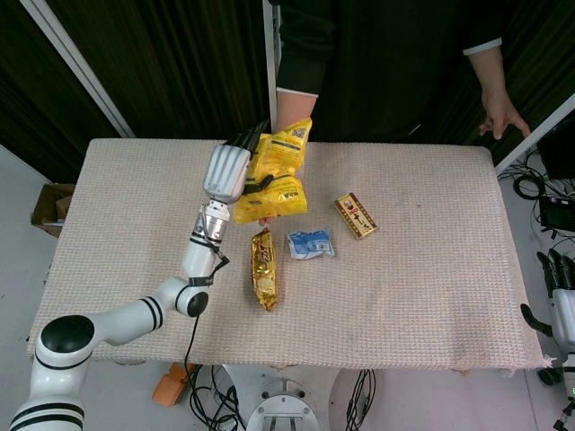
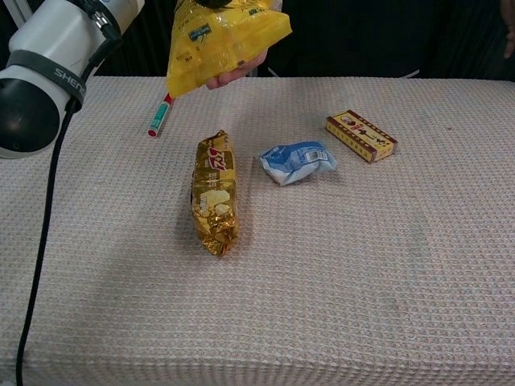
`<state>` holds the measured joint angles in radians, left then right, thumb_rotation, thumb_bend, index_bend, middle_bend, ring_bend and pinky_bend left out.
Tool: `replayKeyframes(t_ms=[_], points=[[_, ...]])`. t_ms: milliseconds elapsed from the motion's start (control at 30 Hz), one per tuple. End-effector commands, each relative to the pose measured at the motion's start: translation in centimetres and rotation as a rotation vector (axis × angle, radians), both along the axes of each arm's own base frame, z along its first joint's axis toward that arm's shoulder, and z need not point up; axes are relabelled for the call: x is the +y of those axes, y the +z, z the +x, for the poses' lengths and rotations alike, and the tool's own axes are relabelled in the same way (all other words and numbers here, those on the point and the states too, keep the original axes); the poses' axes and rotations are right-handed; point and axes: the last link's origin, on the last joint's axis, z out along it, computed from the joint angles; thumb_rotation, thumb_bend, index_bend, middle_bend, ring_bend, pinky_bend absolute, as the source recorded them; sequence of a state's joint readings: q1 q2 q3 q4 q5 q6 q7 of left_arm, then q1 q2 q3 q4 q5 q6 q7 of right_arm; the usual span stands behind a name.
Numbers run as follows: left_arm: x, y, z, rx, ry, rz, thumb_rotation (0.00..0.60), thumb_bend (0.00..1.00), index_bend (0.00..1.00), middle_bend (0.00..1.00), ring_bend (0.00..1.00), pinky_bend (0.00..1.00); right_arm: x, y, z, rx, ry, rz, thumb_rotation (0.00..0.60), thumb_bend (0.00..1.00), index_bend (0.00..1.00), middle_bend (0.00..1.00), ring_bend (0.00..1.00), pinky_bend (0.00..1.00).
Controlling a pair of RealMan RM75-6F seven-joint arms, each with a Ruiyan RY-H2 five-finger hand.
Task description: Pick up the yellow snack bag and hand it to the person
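Observation:
My left hand [image 1: 228, 171] grips the yellow snack bag [image 1: 274, 176] by its left edge and holds it above the table's far side. The bag hangs directly over the person's outstretched palm, of which only the fingertips [image 2: 236, 77] show beneath it in the chest view. I cannot tell whether the bag touches the palm. The chest view shows the bag [image 2: 227, 39] at the top, with my left forearm [image 2: 50, 66] at the upper left. My right hand [image 1: 559, 285] hangs off the table's right end, fingers apart and holding nothing.
A gold snack pack [image 1: 263, 269] lies mid-table below the bag, with a blue packet [image 1: 311, 243] and a red-and-yellow box [image 1: 356, 215] to its right. A red-and-green pen [image 2: 159, 114] lies to the left. The person [image 1: 377, 63] stands behind the far edge.

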<state>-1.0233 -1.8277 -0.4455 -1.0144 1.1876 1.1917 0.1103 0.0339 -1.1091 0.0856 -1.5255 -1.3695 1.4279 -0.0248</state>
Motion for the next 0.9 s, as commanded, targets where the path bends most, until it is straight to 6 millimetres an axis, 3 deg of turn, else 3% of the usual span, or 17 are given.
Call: replayKeyframes(t_ms=[33,300,433,500,633,700,800,900], points=[[-0.1,0.1,0.0,0.001,-0.012,0.000,0.600,0.04,0.00,0.01,0.12,0.33,0.0,-0.1,0.0,0.000,0.000,0.001,0.600,0.19,0.00,0.00,0.00,0.00],[-0.4,1.9,-0.5,-0.014,-0.019,0.042,0.600,0.02,0.00,0.00,0.09,0.30,-0.1,0.1,0.1,0.002,0.004,-0.004,0.600,0.19,0.00,0.00,0.00,0.00],[-1.7,5.3,-1.5,-0.053,-0.031,0.110,0.600,0.00,0.00,0.00,0.09,0.30,-0.2,0.3,0.1,0.001,0.009,-0.008,0.600,0.19,0.00,0.00,0.00,0.00],[-3.4,7.6,-3.0,-0.053,-0.025,0.136,0.600,0.00,0.00,0.00,0.09,0.30,-0.3,0.3,0.1,0.000,0.012,-0.009,0.600,0.19,0.00,0.00,0.00,0.00],[-8.8,11.2,-7.9,0.030,0.042,0.093,0.600,0.02,0.05,0.04,0.09,0.30,-0.4,0.4,0.3,-0.002,0.026,-0.010,0.600,0.19,0.00,0.00,0.00,0.00],[-12.0,12.6,-11.7,0.176,0.125,0.059,0.600,0.02,0.09,0.06,0.09,0.30,-0.5,0.3,0.5,-0.002,0.037,-0.007,0.600,0.18,0.00,0.00,0.00,0.00],[-16.6,13.4,-17.2,0.397,0.294,-0.025,0.600,0.02,0.10,0.06,0.08,0.30,-0.7,-0.1,1.0,-0.002,0.052,0.007,0.600,0.18,0.00,0.00,0.00,0.00],[-20.5,13.9,-21.3,0.435,0.412,-0.060,0.600,0.02,0.09,0.06,0.08,0.27,-0.8,-0.3,1.4,0.003,0.072,0.012,0.600,0.18,0.00,0.00,0.00,0.00]])
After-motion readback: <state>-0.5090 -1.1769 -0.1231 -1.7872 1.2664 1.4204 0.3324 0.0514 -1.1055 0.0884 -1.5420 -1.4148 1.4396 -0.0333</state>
